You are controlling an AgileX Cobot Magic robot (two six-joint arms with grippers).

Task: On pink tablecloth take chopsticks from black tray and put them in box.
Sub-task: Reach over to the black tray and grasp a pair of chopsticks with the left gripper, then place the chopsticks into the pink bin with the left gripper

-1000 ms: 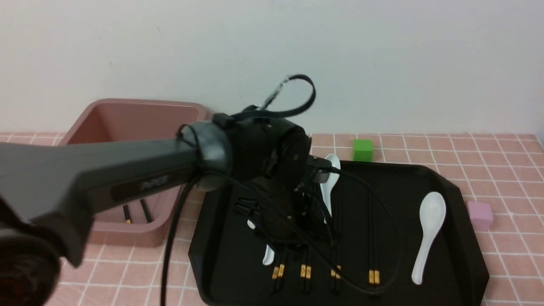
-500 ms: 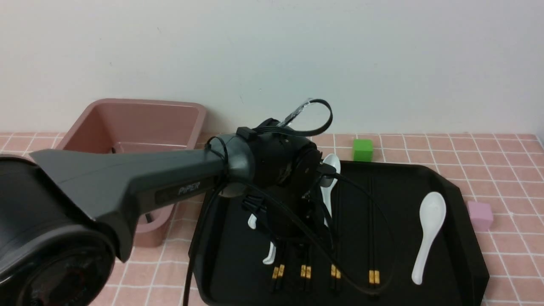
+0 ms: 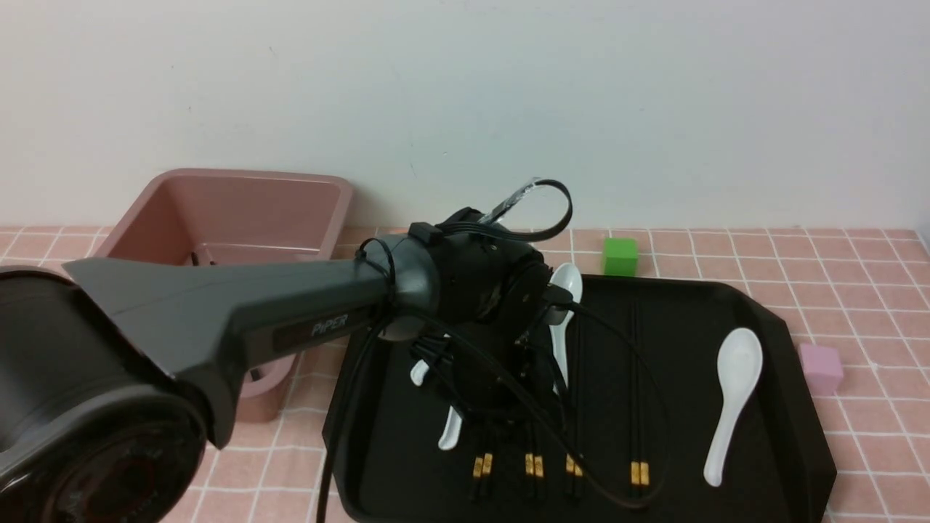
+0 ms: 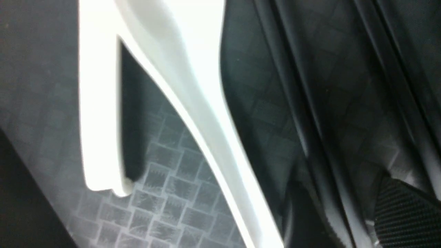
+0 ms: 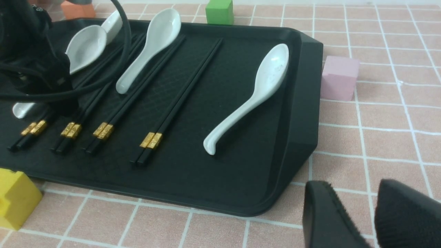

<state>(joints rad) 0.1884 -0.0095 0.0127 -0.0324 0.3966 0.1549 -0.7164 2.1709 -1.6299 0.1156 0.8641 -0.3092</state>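
Four pairs of long black chopsticks with gold bands (image 5: 151, 141), lying side by side in the large glossy black tray with cut corners (image 5: 241, 179). Left gripper (image 4: 344, 203): one, low in the tray, jaws apart, one finger to either side of a chopstick pair, not clamped on it. White ceramic soup spoons (image 3: 737, 363): at least four, same tray, one well apart from the others near the side by the pink cube. Deep dusty-pink plastic bin with rolled rim (image 3: 276, 211): one, left of the tray, partly behind the left arm (image 3: 290, 305), small dark pieces showing inside. Right gripper (image 5: 355, 186): one, jaws apart, nothing between them, above the pink tablecloth with white grid lines (image 5: 389, 137). Small cubes, all outside the tray: green (image 3: 620, 256), pink (image 3: 821, 369), orange (image 5: 78, 9), yellow (image 5: 17, 199).
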